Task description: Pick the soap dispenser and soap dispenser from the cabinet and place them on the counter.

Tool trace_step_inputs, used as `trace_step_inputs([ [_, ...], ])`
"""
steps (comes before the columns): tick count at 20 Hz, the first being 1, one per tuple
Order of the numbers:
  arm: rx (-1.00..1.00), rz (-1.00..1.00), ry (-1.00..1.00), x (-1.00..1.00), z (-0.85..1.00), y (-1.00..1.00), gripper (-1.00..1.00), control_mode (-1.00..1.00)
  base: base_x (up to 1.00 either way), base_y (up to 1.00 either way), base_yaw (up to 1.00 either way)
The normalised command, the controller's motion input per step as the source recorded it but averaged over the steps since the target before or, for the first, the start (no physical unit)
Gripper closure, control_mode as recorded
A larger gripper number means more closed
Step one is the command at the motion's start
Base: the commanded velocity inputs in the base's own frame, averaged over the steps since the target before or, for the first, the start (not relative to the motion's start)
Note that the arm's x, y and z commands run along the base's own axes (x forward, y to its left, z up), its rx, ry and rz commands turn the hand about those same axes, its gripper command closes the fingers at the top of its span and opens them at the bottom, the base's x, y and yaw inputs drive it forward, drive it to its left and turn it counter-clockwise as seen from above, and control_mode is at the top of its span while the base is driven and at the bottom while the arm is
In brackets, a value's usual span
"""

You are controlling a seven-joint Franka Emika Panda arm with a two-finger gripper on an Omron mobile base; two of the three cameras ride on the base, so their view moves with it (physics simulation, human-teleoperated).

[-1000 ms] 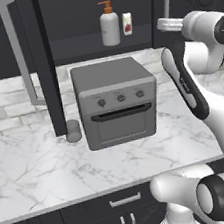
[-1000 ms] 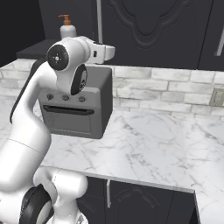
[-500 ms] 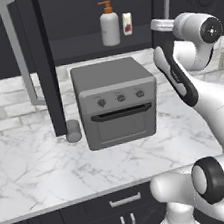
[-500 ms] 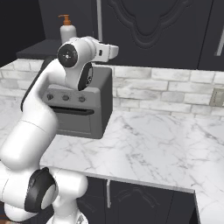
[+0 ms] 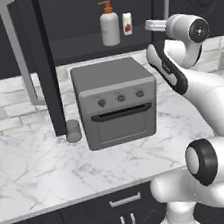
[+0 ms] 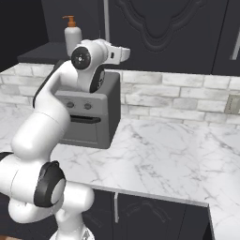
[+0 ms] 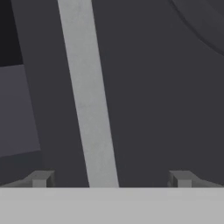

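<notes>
**Two white soap dispensers on the cabinet shelf, end effector wide open**

Up high we go: the end effector [image 7: 109,179] faces a black cabinet door [image 7: 148,96], fingertips [image 7: 41,178] spread far apart with nothing between them, a long silver bar handle [image 7: 89,100] running between them. White soap dispenser [image 5: 110,28] with its orange pump stands upright in the open cabinet [image 5: 89,44], a small white soap dispenser just beside it. Below, a grey toaster oven [image 5: 115,101] sits on the marble bench [image 5: 36,170], a short grey cup [image 5: 73,131] beside it.
</notes>
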Motion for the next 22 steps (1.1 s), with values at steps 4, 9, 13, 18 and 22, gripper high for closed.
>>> trace_step_inputs([
  [4,0.0,0.01,0.0,0.45,-0.06,-0.04,-1.0,-1.0,0.0,0.0,0.0],
  [9,0.0,0.01,0.0,0.46,-0.05,-0.02,-1.0,-1.0,0.0,0.0,0.0],
  [13,0.0,0.0,0.0,0.25,-0.03,0.0,1.0,-1.0,0.0,0.0,0.0],
  [18,0.0,0.0,0.0,0.01,0.0,0.0,1.0,-1.0,0.0,0.0,0.0],
  [22,0.0,0.0,0.0,0.0,0.0,0.0,1.0,-1.0,0.0,0.0,0.0],
])
